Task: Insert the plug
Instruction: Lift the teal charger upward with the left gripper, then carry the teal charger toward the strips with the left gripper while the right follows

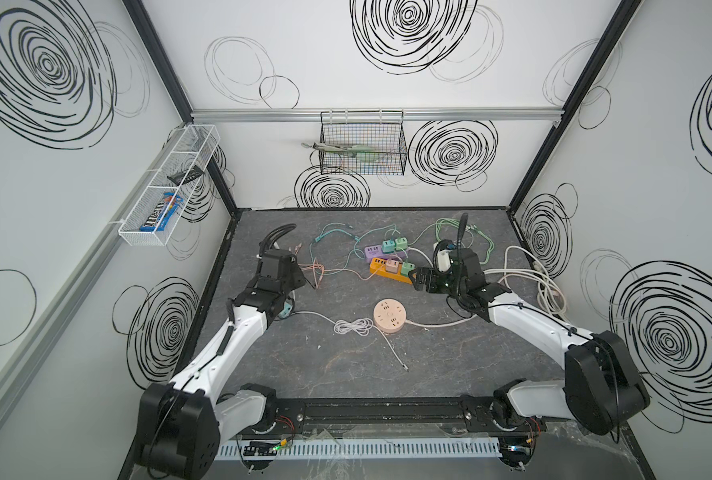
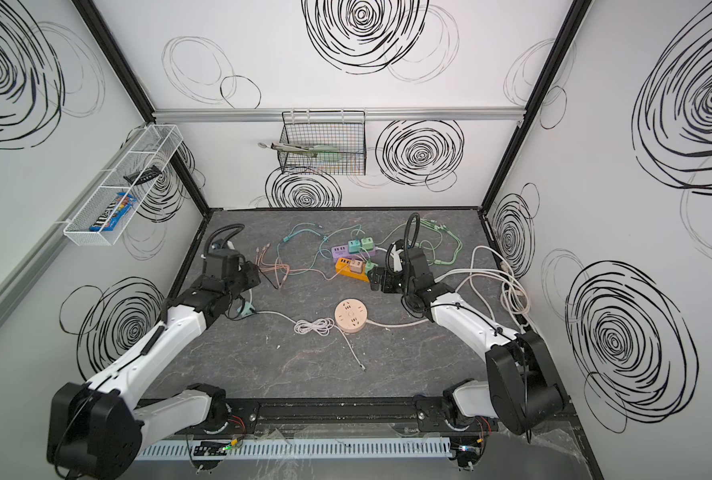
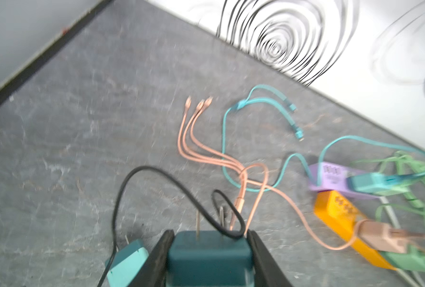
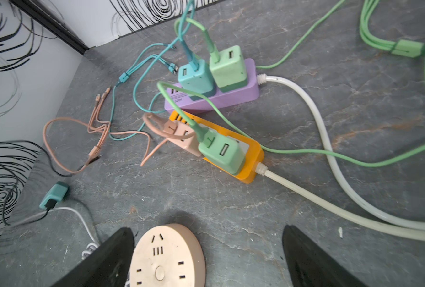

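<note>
Top view: left gripper (image 1: 299, 277) sits at the left and right gripper (image 1: 418, 279) at the right, round socket (image 1: 390, 316) on the table between them. Only readable brand is the M&M's pack (image 1: 160, 216) on the wall.

Left wrist: jaws clamped on the dark teal plug (image 3: 209, 253), prongs pointing forward, ready for insertion.

Right wrist: fingers wide apart and empty, socket just ahead, probably to brace it. Purple strip (image 4: 221, 99) print isn't legible.

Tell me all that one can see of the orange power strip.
The orange strip is a long, flat box, plastic by its look, with a pale inset face. It lies flat on the grey table, close beside the purple strip; whether they touch I cannot tell. A pink charger and a green charger are plugged into it, each with a cable. A thick pale cord leaves one end; dark ports sit at the opposite end.
</note>
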